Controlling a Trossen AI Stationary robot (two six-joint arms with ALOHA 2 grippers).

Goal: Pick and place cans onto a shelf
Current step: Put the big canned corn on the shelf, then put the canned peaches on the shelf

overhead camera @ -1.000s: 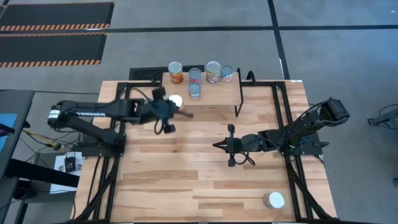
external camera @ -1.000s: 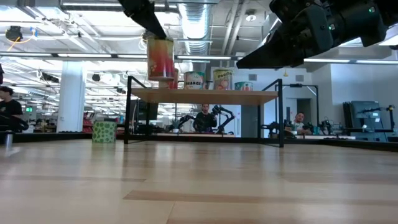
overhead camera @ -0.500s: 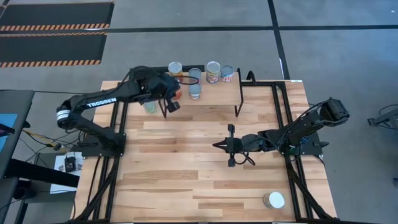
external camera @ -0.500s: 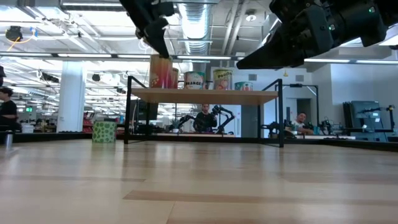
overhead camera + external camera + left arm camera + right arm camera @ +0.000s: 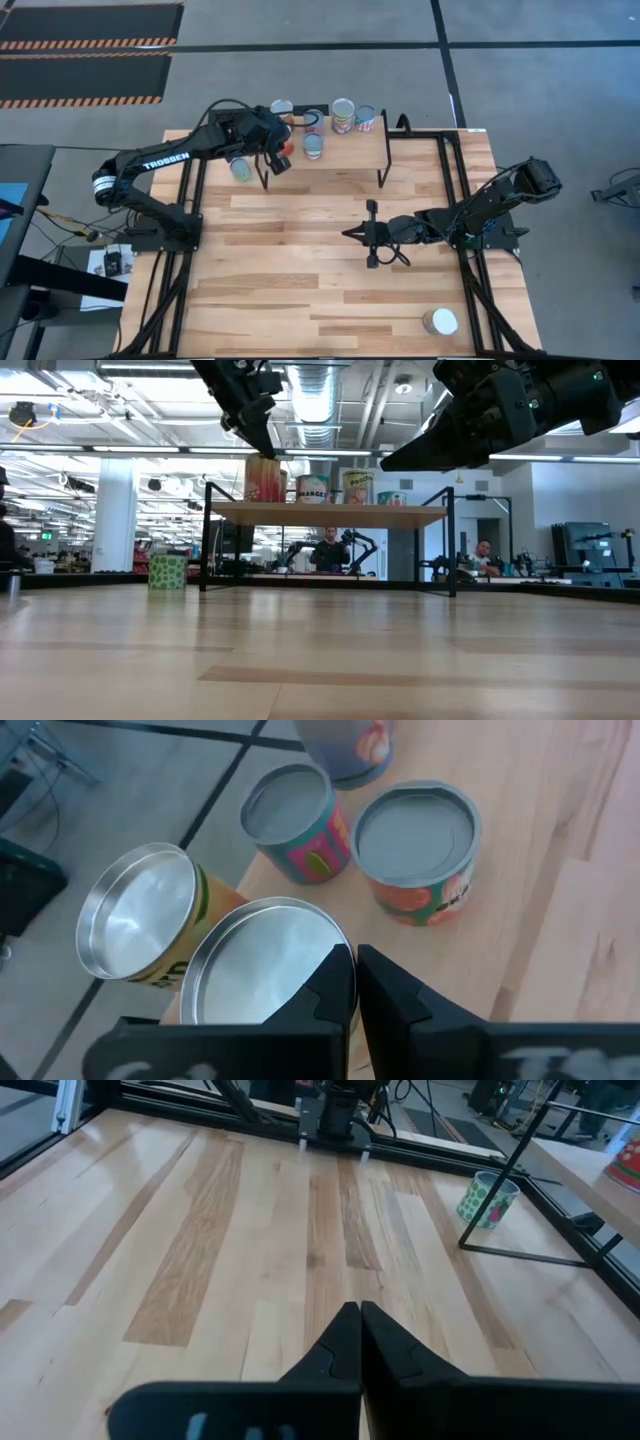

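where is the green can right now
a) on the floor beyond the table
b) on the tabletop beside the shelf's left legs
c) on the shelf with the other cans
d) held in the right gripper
b: the green can stands on the tabletop beside the shelf's left legs, under the left arm; the right gripper is shut and empty over mid-table.

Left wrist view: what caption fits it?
Shut left gripper over a silver-topped can, three more cans beside it on the shelf.
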